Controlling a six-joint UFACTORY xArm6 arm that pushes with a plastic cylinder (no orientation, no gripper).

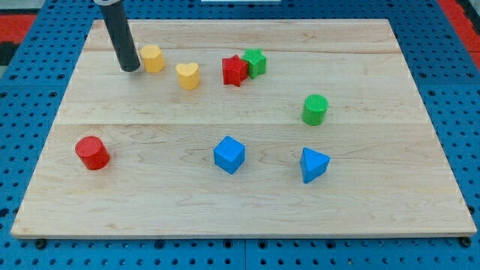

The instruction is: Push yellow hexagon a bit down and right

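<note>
The yellow hexagon (152, 58) sits near the view's top left of the wooden board (247, 202). My tip (130, 68) rests on the board just to the left of the hexagon, a small gap apart or barely touching its left side. The dark rod rises from the tip up to the view's top edge. A yellow heart (188, 76) lies to the right and slightly below the hexagon.
A red star (234, 70) touches a green star-like block (255, 61) at top centre. A green cylinder (315, 109) is at right. A red cylinder (92, 153), a blue cube (229, 154) and a blue triangle (313, 164) lie lower down.
</note>
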